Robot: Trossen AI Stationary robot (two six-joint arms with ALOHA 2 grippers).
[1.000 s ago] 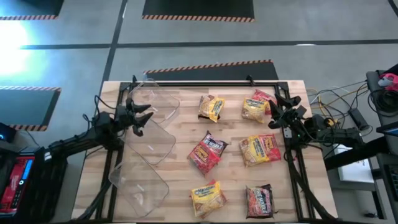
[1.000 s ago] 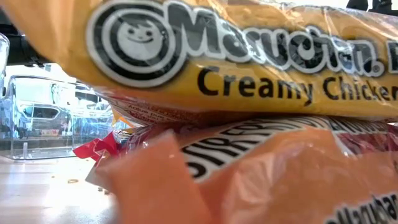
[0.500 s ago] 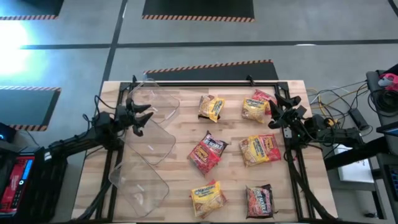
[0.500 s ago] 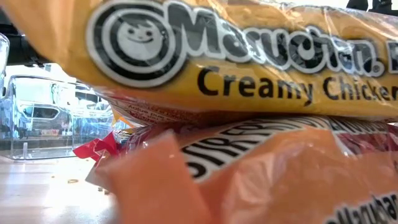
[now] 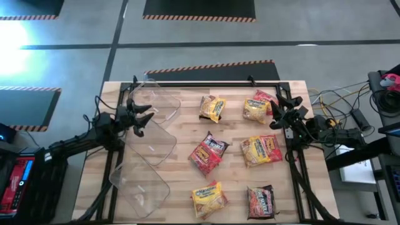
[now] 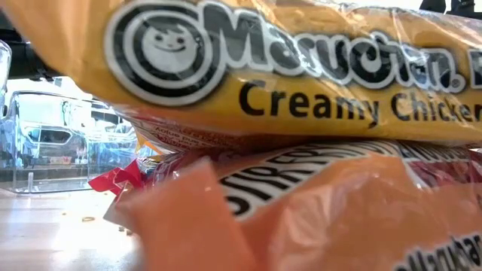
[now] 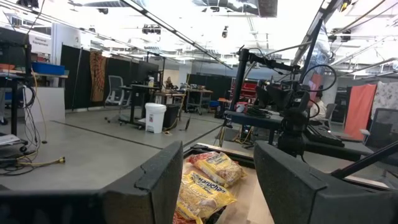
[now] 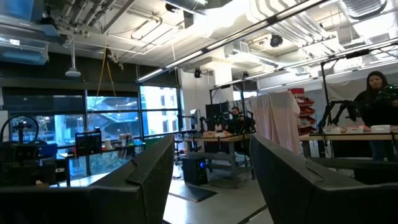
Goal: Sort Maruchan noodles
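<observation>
Several Maruchan noodle packets lie flat and scattered on the wooden table's right half: a dark-and-yellow one, a yellow-red one, a red one, another yellow-red one, a yellow one and a dark brown one. A yellow packet and an orange one fill the low view. My left gripper hangs open at the table's left edge, over the clear bins. My right gripper hangs open at the right edge, beside the far-right packet. Both hold nothing.
Clear plastic bins lie in a row along the table's left half, from the far side to the near side. A black frame rail runs along the far edge. A person stands in the room beyond.
</observation>
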